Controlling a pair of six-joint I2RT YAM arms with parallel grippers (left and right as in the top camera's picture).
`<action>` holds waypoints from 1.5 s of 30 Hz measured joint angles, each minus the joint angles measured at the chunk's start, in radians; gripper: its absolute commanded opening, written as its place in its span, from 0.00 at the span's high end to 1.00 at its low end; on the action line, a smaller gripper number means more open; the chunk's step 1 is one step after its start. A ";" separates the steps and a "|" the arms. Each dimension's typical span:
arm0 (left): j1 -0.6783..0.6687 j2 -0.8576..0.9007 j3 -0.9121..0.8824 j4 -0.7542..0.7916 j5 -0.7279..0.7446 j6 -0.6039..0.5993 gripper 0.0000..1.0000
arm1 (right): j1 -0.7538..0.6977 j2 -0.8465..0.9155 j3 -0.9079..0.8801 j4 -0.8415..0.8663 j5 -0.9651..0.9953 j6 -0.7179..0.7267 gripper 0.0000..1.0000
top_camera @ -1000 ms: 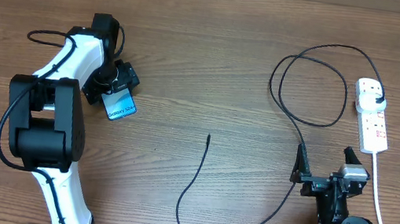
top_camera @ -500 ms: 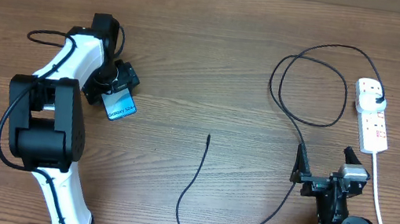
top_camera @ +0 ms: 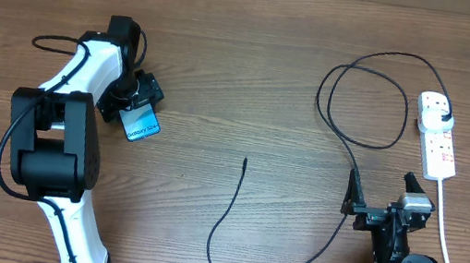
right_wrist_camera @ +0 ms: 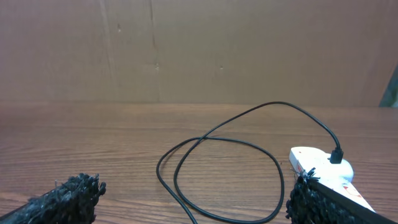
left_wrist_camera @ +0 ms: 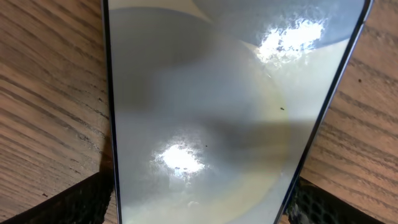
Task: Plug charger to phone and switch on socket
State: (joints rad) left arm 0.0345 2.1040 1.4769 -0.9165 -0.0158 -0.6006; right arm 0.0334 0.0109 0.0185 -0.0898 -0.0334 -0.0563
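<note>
Overhead, the phone [top_camera: 142, 124] lies on the left part of the table [top_camera: 228, 56], half under the left gripper [top_camera: 132, 102]. In the left wrist view its glossy screen fills the frame. The dark fingers [left_wrist_camera: 84, 200] sit against both long edges, so the jaws, spread wide, look clamped across its width.

The charger [top_camera: 396, 54] is already plugged into the socket [top_camera: 440, 153] at the far right. Its connector tip [top_camera: 244, 162] lies free mid-table, well apart from the phone.

The right gripper [top_camera: 382, 193] rests near its base with its jaws wide apart and empty.

I judge that securing the phone is the step in hand, and nothing is connected yet. Next, the tip needs pinching just behind its connector, carrying over, and lining up squarely with the phone's port while the left arm steadies the phone. The socket's switch comes after.
</note>
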 measured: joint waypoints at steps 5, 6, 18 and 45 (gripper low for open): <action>0.000 0.000 0.000 0.000 0.000 0.000 0.10 | 0.000 0.000 0.000 0.000 0.000 0.000 0.00; 0.000 0.000 0.000 0.000 0.000 0.000 0.11 | 0.000 0.000 0.000 0.000 0.000 0.000 0.00; 0.000 0.000 0.000 0.001 -0.001 0.000 0.13 | 0.000 0.000 0.000 0.000 0.000 0.000 0.00; 0.000 0.000 0.000 0.004 -0.003 0.000 0.17 | 0.000 0.000 0.000 0.000 0.000 0.000 0.00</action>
State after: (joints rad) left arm 0.0345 2.1040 1.4769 -0.9127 -0.0193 -0.6003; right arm 0.0334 0.0109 0.0185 -0.0898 -0.0334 -0.0566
